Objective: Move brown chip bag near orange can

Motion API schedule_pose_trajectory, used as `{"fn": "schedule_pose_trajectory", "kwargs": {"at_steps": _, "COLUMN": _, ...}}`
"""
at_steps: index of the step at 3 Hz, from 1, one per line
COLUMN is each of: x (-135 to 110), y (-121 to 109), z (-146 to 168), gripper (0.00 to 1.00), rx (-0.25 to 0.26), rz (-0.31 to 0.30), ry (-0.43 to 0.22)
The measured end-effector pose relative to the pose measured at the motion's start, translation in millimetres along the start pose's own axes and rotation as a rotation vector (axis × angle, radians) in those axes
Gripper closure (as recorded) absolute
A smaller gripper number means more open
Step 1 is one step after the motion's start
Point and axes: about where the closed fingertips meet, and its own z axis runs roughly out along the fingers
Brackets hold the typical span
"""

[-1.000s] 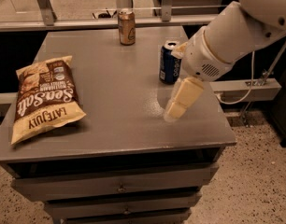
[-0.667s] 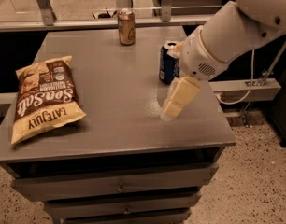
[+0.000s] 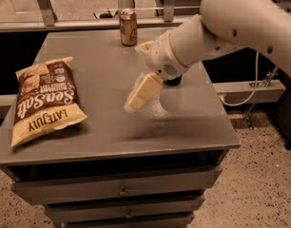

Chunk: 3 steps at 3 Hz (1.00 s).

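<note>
This looks like a robotics lab or a test room in a work building, not a home. A large white robot arm (image 3: 240,18) reaches over a grey metal cabinet (image 3: 193,122) with plain drawers (image 3: 121,191), and its gripper (image 3: 141,91) hangs just above the middle of the cabinet top. The floor (image 3: 264,184) is speckled terrazzo, as in offices and workshops. A loose cable (image 3: 256,70) hangs down to a grey rail (image 3: 269,90) on the right, and bare metal posts (image 3: 43,4) stand behind the cabinet

White arm (image 3: 240,20) reaching from right, pincer (image 3: 136,79) angled down-left, jaws apart
</note>
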Motion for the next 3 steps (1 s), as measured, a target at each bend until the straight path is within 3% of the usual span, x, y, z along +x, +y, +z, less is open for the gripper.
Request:
{"fn": "schedule_pose_trajectory", "kwargs": {"at_steps": 1, "x": -10.6, "y": -5.9, "z": 45.3, "gripper": 0.00, "rx": -0.004, "rz": 0.026, "ry": -0.059}}
{"fn": "schedule_pose_trajectory", "kwargs": {"at_steps": 2, "x": -29.7, "y": -2.4, "z": 91.4, "gripper": 0.00, "rx": -0.030, "rz": 0.099, "ry": -0.103}}
{"fn": "schedule_pose_trajectory", "kwargs": {"at_steps": 3, "x": -43.0, "y": 8.2, "z": 115.1, "gripper": 0.00, "rx": -0.075, "rz": 0.152, "ry": -0.116}}
